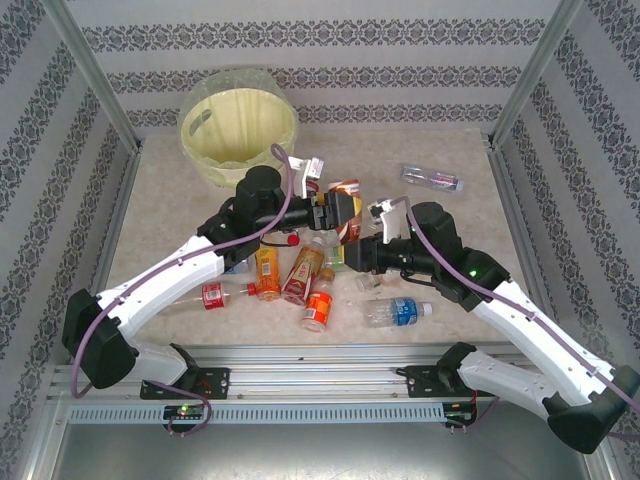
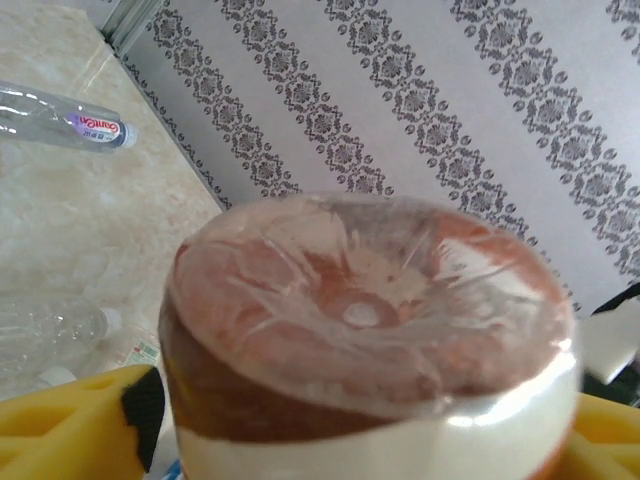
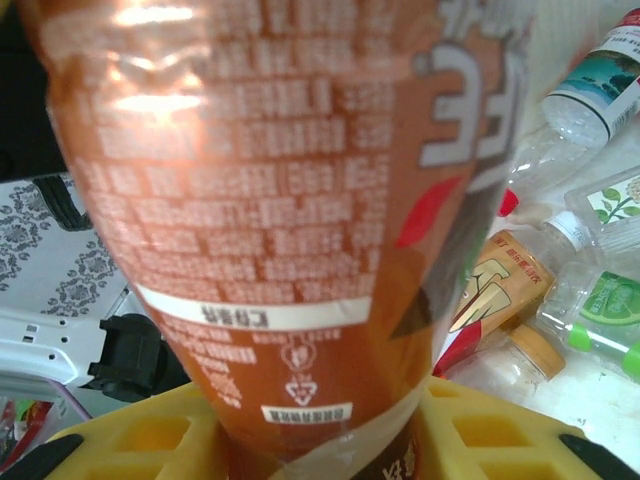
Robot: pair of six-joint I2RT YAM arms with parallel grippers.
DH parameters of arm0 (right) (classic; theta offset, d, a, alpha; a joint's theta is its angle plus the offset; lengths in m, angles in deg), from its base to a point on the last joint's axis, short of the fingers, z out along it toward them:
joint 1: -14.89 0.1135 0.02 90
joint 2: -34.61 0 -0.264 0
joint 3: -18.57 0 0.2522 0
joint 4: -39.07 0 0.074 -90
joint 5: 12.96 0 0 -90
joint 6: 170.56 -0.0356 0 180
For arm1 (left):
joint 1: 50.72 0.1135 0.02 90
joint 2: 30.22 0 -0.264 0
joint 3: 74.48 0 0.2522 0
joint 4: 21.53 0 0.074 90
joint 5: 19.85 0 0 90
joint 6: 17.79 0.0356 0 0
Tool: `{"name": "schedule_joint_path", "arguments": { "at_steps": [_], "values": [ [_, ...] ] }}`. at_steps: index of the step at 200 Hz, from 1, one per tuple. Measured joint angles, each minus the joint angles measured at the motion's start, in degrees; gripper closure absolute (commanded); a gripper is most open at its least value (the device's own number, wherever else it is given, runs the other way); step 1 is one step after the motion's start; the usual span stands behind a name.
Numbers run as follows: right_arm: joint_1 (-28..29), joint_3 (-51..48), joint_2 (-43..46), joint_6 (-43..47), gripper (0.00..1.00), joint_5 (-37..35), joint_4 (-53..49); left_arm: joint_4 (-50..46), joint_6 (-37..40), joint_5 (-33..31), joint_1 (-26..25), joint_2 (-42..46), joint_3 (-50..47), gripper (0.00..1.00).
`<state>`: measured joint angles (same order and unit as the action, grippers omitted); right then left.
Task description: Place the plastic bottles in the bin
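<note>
top view, brown bottle (image 1: 347,200): up off the surface (image 1: 170,200), spanning between the two sets of fingers.
top view, left fingers (image 1: 338,212): on either side of one end of the brown bottle; the grip is unclear from here.
top view, right fingers (image 1: 362,246): at the other end of the brown bottle.
top view, bin (image 1: 225,165): beyond the left fingers, well apart from them, bag-lined.
top view, loose bottles (image 1: 303,275): heaped on the surface, nearward of both sets of fingers.
top view, clear bottle (image 1: 432,179): lies alone, out past the right fingers.
left wrist, brown bottle (image 2: 365,320): its base faces the camera, between the yellow left fingers (image 2: 60,430). They are part closed around it; can't tell whether the pads press it.
left wrist, clear bottle (image 2: 65,120): flat on the surface (image 2: 80,220), beyond the fingers, off to the left.
right wrist, brown bottle (image 3: 290,200): narrows down into the right fingers (image 3: 490,430), which are part open around that narrow end.
right wrist, loose bottles (image 3: 505,285): on the surface to the right of the fingers, with orange and green labels.
</note>
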<state>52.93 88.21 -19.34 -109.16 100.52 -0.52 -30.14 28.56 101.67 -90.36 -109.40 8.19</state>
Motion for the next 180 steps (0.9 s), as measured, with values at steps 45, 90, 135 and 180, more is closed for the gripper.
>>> {"name": "schedule_joint_path", "arguments": {
  "at_steps": [45,90,135,180],
  "values": [
    [0.0,0.0,-0.42,0.07,0.48,-0.02,0.48,-1.03,0.44,-0.09,0.02,-0.02,1.09,0.43],
    [0.0,0.07,-0.42,-0.26,0.21,-0.24,0.83,-3.58,1.6,-0.52,0.15,0.04,2.21,0.47],
    [0.0,1.27,0.94,-0.17,0.02,-0.63,0.7,-10.67,4.35,-1.66,4.55,0.28,7.21,0.46],
    [0.0,4.48,5.33,-0.2,0.02,-3.43,0.37,-20.2,7.96,-2.19,12.5,0.79,17.14,0.45]
  ]
}}
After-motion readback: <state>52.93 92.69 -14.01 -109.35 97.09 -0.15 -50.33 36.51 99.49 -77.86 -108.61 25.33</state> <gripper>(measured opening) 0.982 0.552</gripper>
